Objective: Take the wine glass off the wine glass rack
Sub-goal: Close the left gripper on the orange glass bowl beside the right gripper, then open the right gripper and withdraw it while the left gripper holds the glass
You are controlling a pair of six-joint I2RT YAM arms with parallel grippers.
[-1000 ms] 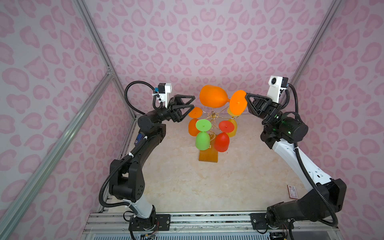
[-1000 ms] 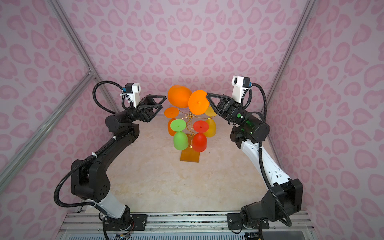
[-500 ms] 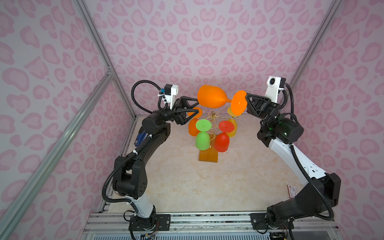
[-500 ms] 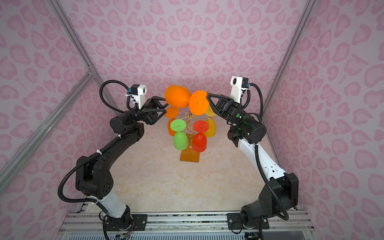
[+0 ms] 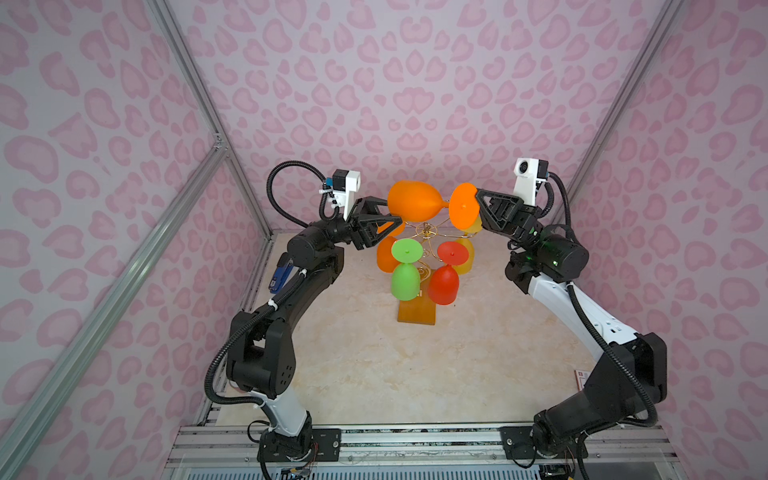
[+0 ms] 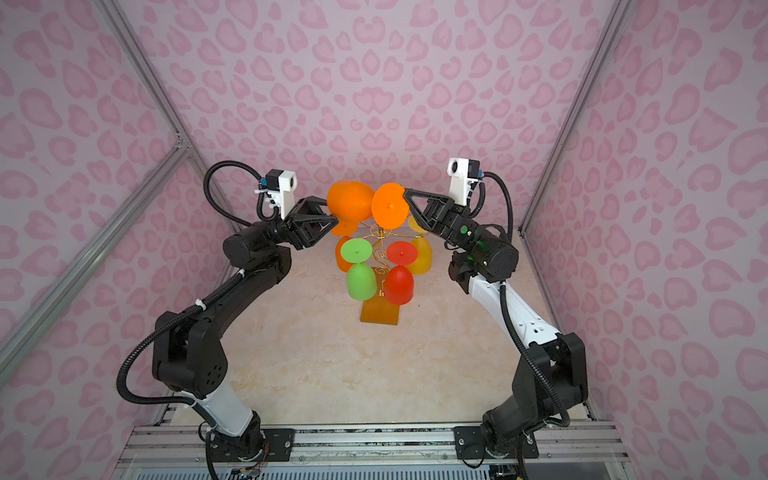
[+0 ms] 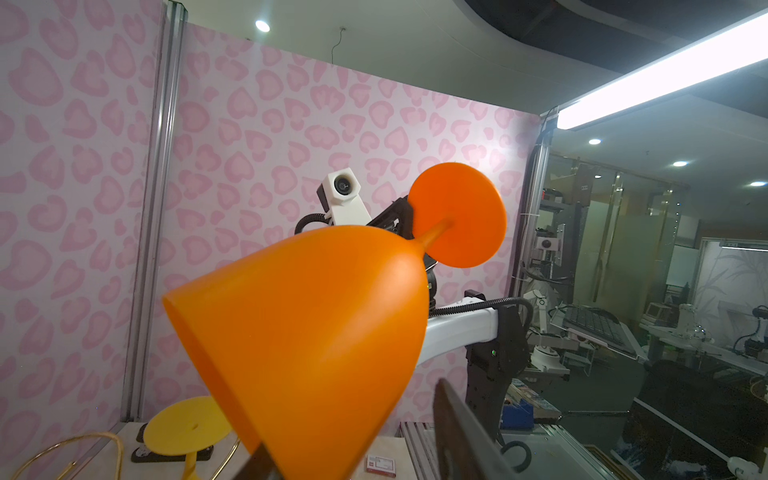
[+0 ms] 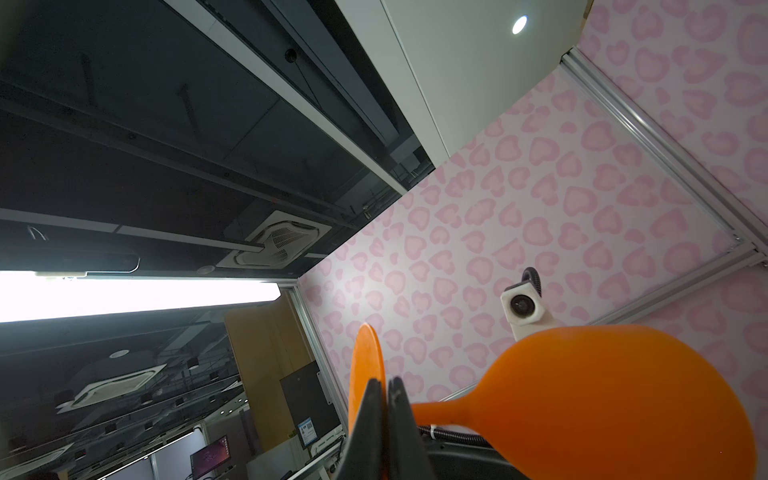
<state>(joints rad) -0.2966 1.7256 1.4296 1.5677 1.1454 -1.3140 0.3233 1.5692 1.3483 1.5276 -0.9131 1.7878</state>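
right gripper: jaws closed tight on the stem of the orange wine glass, pinching right beside the foot.
orange wine glass: lies on its side in the air, above the rack's wire arms. Its foot is at the right jaws and its bowl reaches away from them to the left jaws.
glass foot: flat disc just beside the right jaws, on the side away from the bowl. It shows edge-on in the right wrist view.
left gripper: jaws part open, one on each side of the bowl's mouth end, with the rim between them.
left fingers: this one shows a thin gap to the bowl wall. The other runs under the rim. Cannot tell whether either touches.
wine glass rack: gold wire top sits below the gap between the two sets of jaws, touched by neither.
rack base: amber block on the tabletop, well below both sets of jaws.
hanging orange glass: bowl down on the rack, below the left jaws and apart from them.
green glass: hangs bowl down, below the left jaws, well apart.
red glass: hangs just beside the green glass, below the span between the jaws.
yellow glass: hangs below the right jaws, its top hidden behind the held glass's foot.
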